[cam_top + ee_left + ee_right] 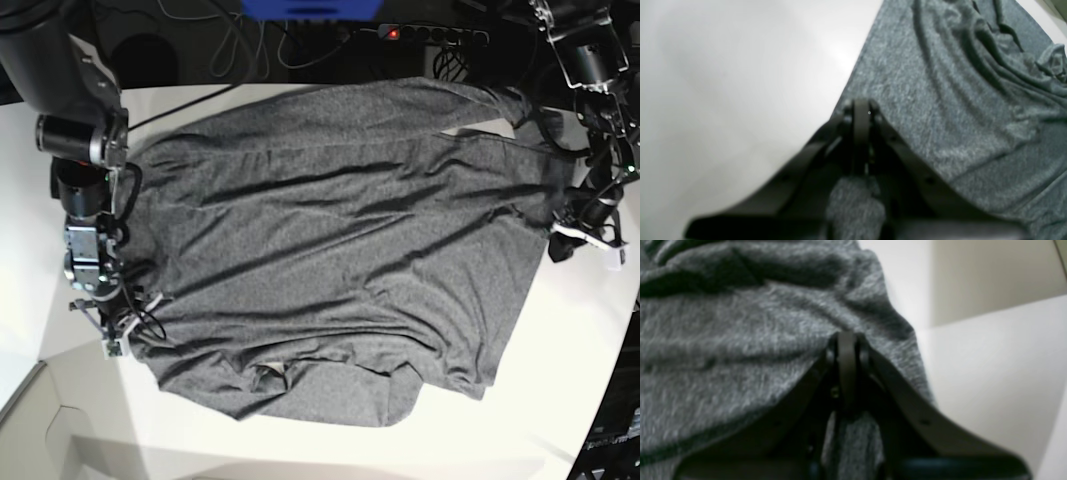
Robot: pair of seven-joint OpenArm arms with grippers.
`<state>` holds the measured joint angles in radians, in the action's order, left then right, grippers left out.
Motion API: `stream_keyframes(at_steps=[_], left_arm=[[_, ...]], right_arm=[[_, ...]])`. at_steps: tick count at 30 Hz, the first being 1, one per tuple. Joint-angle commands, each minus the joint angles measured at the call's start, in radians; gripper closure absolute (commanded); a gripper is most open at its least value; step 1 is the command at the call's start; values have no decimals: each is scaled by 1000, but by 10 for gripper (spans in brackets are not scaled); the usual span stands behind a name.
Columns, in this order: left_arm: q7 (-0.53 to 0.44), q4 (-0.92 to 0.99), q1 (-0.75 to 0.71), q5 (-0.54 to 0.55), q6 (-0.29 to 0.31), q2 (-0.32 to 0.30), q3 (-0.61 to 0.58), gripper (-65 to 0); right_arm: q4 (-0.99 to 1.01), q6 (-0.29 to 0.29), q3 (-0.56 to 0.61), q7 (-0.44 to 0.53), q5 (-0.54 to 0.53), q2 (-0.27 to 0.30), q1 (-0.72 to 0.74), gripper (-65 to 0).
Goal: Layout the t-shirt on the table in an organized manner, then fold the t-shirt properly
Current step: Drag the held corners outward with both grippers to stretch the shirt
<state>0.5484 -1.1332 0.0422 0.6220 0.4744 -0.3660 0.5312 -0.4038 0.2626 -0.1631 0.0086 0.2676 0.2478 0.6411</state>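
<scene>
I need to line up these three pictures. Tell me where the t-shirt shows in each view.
Left wrist: the t-shirt fills the right half, an edge pinched in the shut left end effector.
Right wrist: it fills the left and centre, an edge pinched in the shut right end effector.
Base: it lies spread across the centre, an arm at each side.
Shared landmark: the white table, bare beside the cloth in every view.

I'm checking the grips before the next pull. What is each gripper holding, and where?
Both hold the t-shirt: the left gripper and the right gripper each pinch its edge, at opposite sides.
</scene>
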Motion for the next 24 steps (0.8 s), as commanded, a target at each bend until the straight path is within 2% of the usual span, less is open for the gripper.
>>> stream_keyframes(at_steps=[1,3,7,10,13,16,19,21,24], left_arm=[[-21,-20,12,19,8,-21,7,-1],[-21,-20,11,22,8,-23,7,-1],[-20,-21,-8,25,10,-24,8,-1],[-20,-34,-9,26,17,-23,19,-1],[-3,-95,-18,26,20,-11,88,-1],[100,-173,-26,26,20,15,174,-3],[226,-238,-25,26,22,31,264,-4],[309,-282,-37,26,22,32,323,-4],[399,-330,-75,26,22,40,425,-4]], right_arm=[[-10,-35,-2,6,8,9,41,0],[-14,-67,-8,35,8,8,50,0],[-13,-72,-10,93,2,6,79,0],[-16,-73,-11,95,2,-2,95,0],[-19,-75,-11,74,2,-2,108,0],[-80,-75,-36,9,2,9,96,0],[-235,-70,-140,-111,0,12,23,0],[-367,-58,-197,-192,0,-5,-37,0],[-591,51,-250,-327,0,-34,-160,0]])
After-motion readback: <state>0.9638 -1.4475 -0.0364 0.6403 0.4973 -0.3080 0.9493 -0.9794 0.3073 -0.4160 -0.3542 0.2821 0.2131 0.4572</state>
